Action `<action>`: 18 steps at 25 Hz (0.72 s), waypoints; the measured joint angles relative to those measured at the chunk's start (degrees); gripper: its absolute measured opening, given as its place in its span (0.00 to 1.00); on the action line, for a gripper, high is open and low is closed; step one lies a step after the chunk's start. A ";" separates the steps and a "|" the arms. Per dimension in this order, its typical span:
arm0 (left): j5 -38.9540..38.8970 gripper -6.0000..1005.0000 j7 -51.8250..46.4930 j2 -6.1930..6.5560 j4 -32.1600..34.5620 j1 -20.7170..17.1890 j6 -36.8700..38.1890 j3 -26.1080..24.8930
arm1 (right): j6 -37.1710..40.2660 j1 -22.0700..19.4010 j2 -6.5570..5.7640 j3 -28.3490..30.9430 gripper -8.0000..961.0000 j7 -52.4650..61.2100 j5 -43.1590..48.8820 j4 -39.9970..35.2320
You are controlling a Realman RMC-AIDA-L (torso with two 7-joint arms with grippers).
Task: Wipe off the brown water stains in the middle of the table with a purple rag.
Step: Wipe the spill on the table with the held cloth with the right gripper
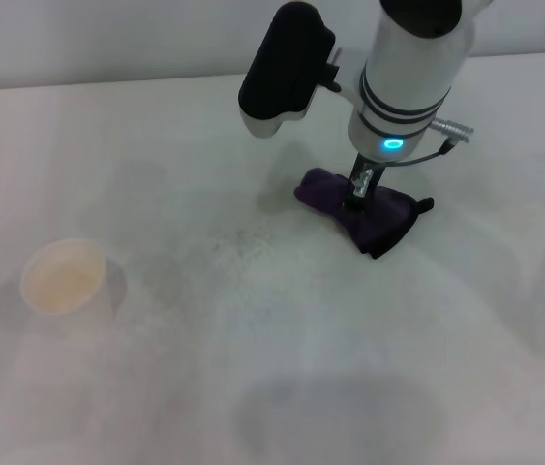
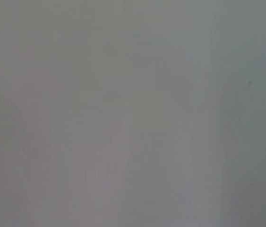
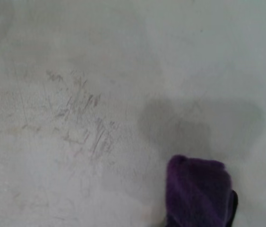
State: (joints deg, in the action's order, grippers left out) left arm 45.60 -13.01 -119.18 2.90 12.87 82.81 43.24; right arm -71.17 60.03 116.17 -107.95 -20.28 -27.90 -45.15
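From my remote station I logged the scene left to right. At far left on the table [image 1: 253,387] stood a white paper cup [image 1: 62,277], open end up, with a tan tint inside; it sat well apart from the work. I judged it had been parked there to stay out of the wiping path. Around the table's middle I saw only faint grey scuffs [image 1: 233,242] and fine scratch marks [image 3: 83,123]. No distinct brown stain showed in any view (either already wiped thin or too pale to pick out; I could not tell which).

Right of centre lay the purple rag [image 1: 364,213], bunched, black edging showing at its right end, flat on the tabletop. The right gripper [image 1: 360,187] stood straight down onto it from above, fingers pinched on a fold of the cloth. A vertical approach made sense to me: it pressed cloth against surface for dragging. The right wrist view caught one purple corner [image 3: 198,191], just beside the scratched patch.

The left wrist view gave only blank grey; the left gripper was nowhere visible, presumably parked off the table.

My judgement: wiping under way, with the next stroke due leftward across the scuffed area.
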 joint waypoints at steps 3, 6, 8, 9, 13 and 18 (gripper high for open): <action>0.00 0.89 0.00 0.00 0.00 0.10 -0.02 0.13 | 0.36 -0.01 0.03 -2.14 0.10 -0.22 -2.62 0.23; 0.00 0.89 0.00 0.01 0.05 0.14 -0.03 0.14 | 0.50 -0.04 0.01 -5.53 0.10 -1.62 -8.84 -0.12; 0.00 0.89 0.00 0.00 0.06 0.14 -0.02 0.18 | 0.46 -0.03 0.03 -7.81 0.10 -3.38 -13.91 -0.56; 0.00 0.89 0.00 0.00 0.03 0.18 -0.03 0.25 | 0.28 -0.12 0.02 -8.75 0.10 -4.27 -16.27 -1.02; 0.01 0.89 0.00 0.00 0.00 0.19 -0.03 0.22 | -1.61 -1.29 0.02 -10.19 0.10 -6.30 -21.86 -5.33; 0.02 0.89 0.00 0.00 0.02 0.12 -0.02 0.03 | -5.09 -4.76 0.00 -9.74 0.11 -6.11 -22.09 -13.05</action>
State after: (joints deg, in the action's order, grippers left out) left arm 45.62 -13.01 -119.18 2.92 12.99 82.79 43.27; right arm -76.26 55.28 116.16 -117.70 -26.39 -49.99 -58.20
